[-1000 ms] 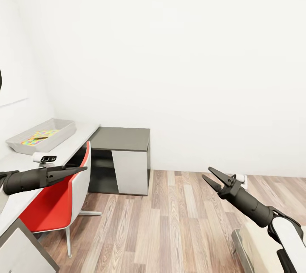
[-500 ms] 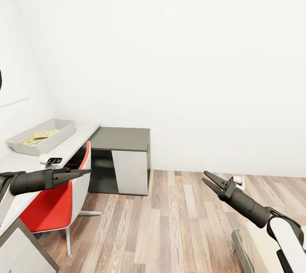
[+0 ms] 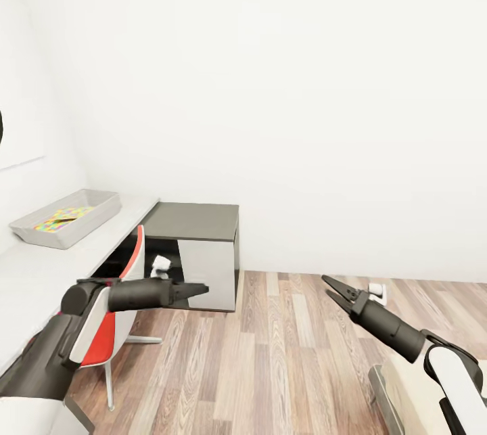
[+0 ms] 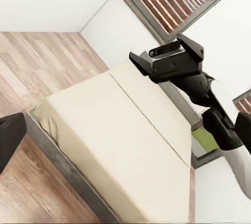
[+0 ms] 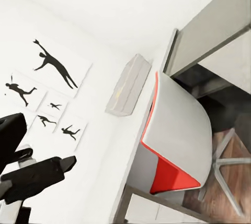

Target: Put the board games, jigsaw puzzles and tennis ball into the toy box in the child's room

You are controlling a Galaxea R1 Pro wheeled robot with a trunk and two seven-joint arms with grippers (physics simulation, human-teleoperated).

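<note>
On the tabletop at the far left sat the toy box, a jigsaw puzzle lying inside it. Both tools held nothing: the left tool looked open above the red chair, the right tool released over the wood floor.
</note>
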